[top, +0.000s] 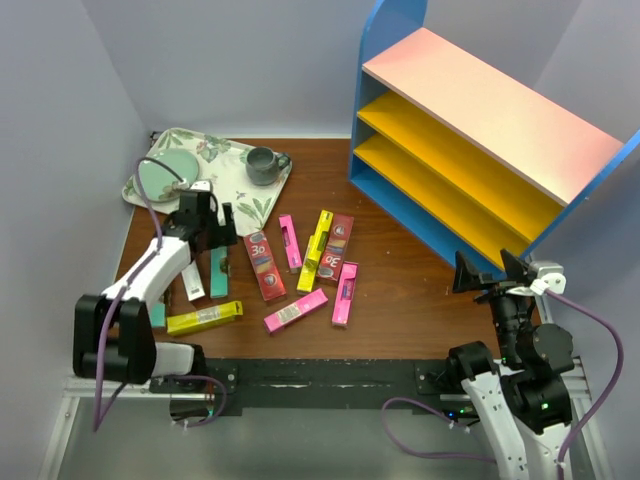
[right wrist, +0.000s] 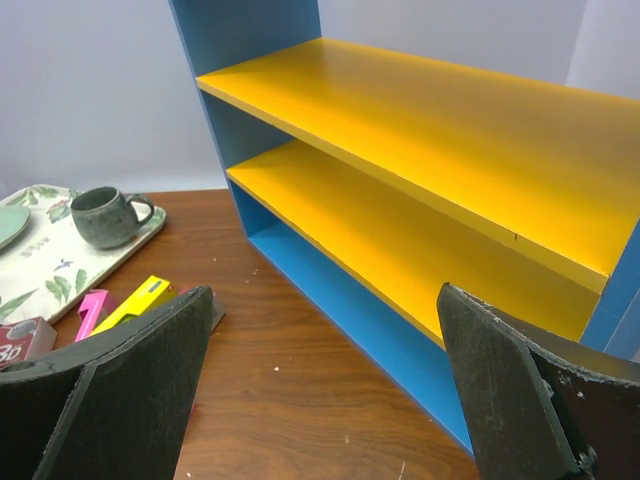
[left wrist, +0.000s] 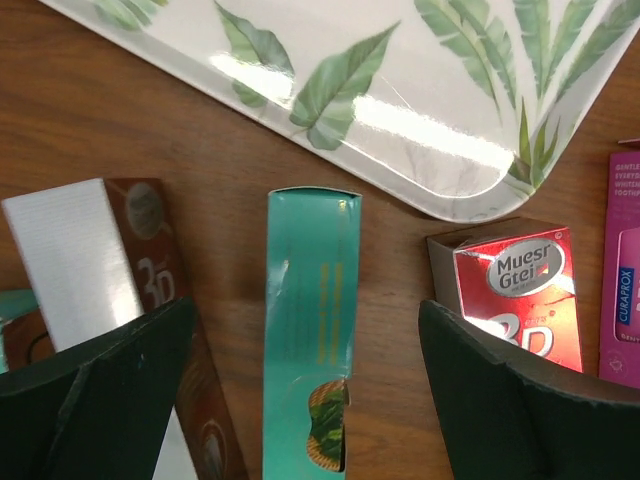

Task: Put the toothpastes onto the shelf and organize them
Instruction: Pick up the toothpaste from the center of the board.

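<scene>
Dark fingers [left wrist: 110, 400] of the left gripper [left wrist: 307, 340] fill the bottom of the left wrist view, spread wide with nothing clasped. A teal carton [left wrist: 310, 300] lies lengthwise on the table [left wrist: 100, 110] in the gap between them. A white-and-brown carton [left wrist: 75, 260] runs under the left finger and a dark red carton [left wrist: 520, 290] under the right, though whether either is touched cannot be told. Just beyond them is a corner of the floral tray [left wrist: 400, 90]. From above, the other toothpastes [top: 316, 250] lie scattered flat on the wood between the tray and the arm bases, all well apart from the shelf [top: 480, 130]. The right gripper [top: 490, 272] hangs near the shelf's lower front corner, jaws likewise fully apart and gripping nothing, facing the yellow-orange boards [right wrist: 420, 130]. A grey mug [top: 263, 165] sits on the tray.
</scene>
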Controlling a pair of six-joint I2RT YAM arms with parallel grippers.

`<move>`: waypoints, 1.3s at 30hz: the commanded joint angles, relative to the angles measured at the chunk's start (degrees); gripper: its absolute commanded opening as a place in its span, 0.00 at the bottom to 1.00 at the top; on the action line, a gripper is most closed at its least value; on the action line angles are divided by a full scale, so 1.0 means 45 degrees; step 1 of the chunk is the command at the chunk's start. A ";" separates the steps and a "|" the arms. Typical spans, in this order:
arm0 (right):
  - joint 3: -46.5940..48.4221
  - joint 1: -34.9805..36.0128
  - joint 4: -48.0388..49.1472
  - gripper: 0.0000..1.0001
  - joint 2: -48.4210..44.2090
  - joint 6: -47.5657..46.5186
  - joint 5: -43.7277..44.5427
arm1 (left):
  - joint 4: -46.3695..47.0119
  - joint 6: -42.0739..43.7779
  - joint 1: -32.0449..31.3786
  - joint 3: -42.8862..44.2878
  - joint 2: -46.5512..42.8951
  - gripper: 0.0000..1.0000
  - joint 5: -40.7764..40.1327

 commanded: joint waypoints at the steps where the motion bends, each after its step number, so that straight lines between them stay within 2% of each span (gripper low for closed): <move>1: 0.0143 0.0127 0.0148 0.99 -0.0378 0.0078 0.0372 | -0.0054 -0.0043 0.0122 0.1213 0.1529 0.98 0.0738; 4: 0.0143 0.0127 0.0148 0.99 -0.0378 0.0078 0.0431 | -0.0367 -0.0062 0.0181 0.1741 0.2584 0.96 0.0816; 7: 0.0124 0.0166 0.0148 0.99 -0.0378 0.0078 0.0450 | -0.0582 -0.0043 0.0200 0.2132 0.3425 0.89 0.0894; 16: 0.0104 0.0147 0.0148 0.99 -0.0378 0.0058 0.0508 | -0.0759 -0.0003 0.0200 0.2192 0.3915 0.52 0.1089; 21: 0.0123 0.0147 0.0129 0.99 -0.0378 0.0058 0.0489 | -0.0779 0.0036 0.0200 0.2133 0.3506 0.29 0.1363; 22: 0.0124 0.0147 0.0129 0.99 -0.0378 0.0058 0.0431 | -0.0798 0.0016 0.0200 0.2113 0.3369 0.21 0.1402; 23: 0.0124 0.0147 0.0167 0.99 -0.0378 0.0078 0.0179 | -0.0798 -0.0023 0.0200 0.2113 0.3020 0.19 0.1460; 28: 0.0318 0.0147 0.0363 0.99 -0.0163 0.0214 -0.0954 | -0.0662 -0.0412 0.0200 0.2016 0.1554 0.16 0.2452; 31: 0.0766 0.0147 0.0168 0.99 0.1123 0.0682 -0.1912 | -0.0311 -0.1017 0.0200 0.1899 0.0344 0.16 0.3448; 36: 0.1412 0.0147 -0.0203 0.99 0.3310 0.2245 -0.2965 | 0.1091 -0.2930 0.0200 0.1294 -0.1571 0.15 0.5325; 39: 0.1705 0.0147 -0.0087 0.99 0.4697 0.2440 -0.4624 | 0.2612 -0.4589 0.0201 0.0417 -0.2489 0.15 0.6595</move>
